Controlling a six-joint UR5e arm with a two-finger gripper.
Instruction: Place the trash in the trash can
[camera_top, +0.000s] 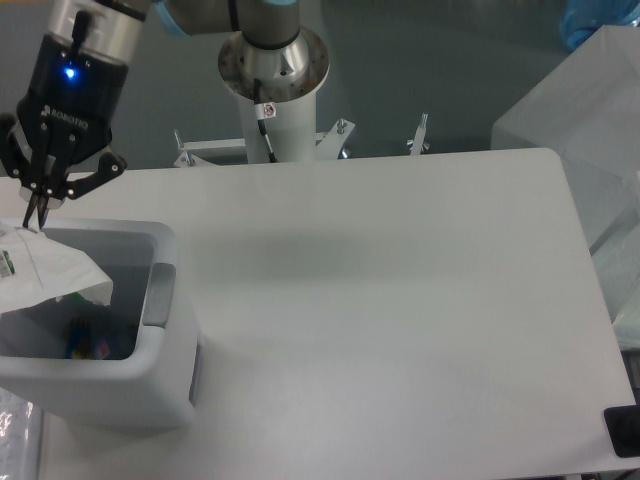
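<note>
Fingers (42, 212) pinched on wrapper (45, 268), long axis slanting rightward over trash can (160, 300)

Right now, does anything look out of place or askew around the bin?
Only the wrapper: pinched in the hand, it hangs across the bin's far-left rim, partly outside rather than inside. The bottle already lies at the bottom. Nothing looks spilled or damaged.
</note>
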